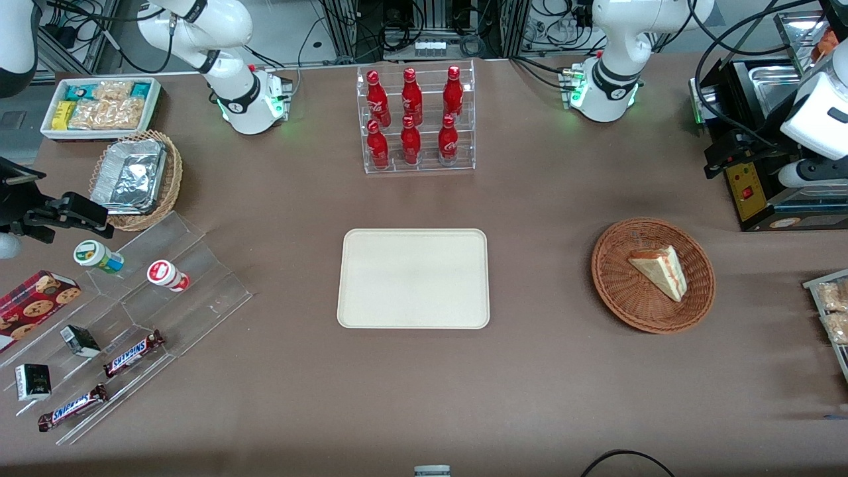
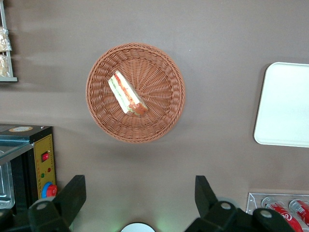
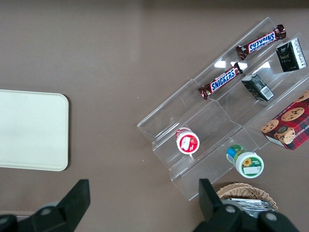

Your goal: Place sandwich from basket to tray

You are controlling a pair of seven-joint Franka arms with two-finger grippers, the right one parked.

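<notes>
Brown worktop [image 1: 530,371]; cables and racks along its rear edge. The wrist view and the front view show the gripper [image 2: 137,195]: fingers spread, empty, high above the worktop near the basket [image 1: 623,298]. Sandwich [image 1: 659,270] lies in the basket. Tray [image 1: 413,278] mid-worktop, bare.

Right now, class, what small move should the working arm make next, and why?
Probably lower the gripper toward the sandwich. Its fingers are open and hold nothing, high above the table, while the sandwich lies in the basket and the tray is bare.
</notes>
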